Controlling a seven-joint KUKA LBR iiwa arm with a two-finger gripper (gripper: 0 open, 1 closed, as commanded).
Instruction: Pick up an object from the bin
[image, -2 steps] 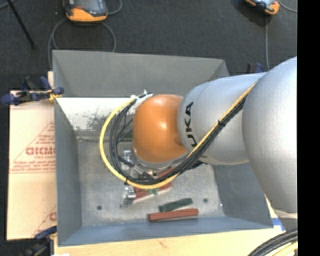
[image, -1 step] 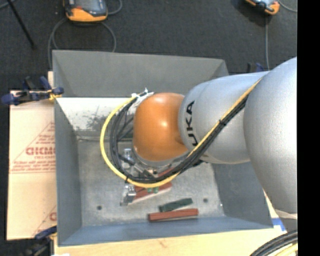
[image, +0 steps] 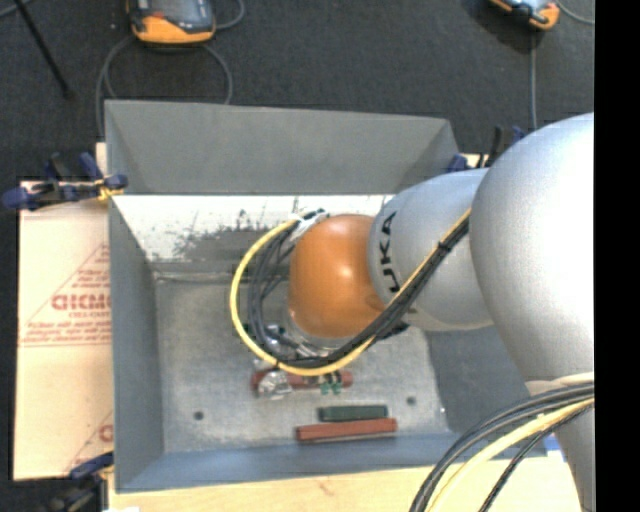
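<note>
No pick is being shown as done; nothing is being lifted clear. The hand (image: 298, 372) is being held low at the middle of the bin (image: 135, 330), beneath the arm's orange cover (image: 335, 275), and its opening cannot be told. A dark green bar (image: 352, 412) and a reddish-brown bar (image: 345, 430) are lying near it, toward 5 o'clock.

1 overhead camera, tilted slightly sideways, close over the grey bin (image: 270, 145), arm (image: 450, 260) entering from right
</note>
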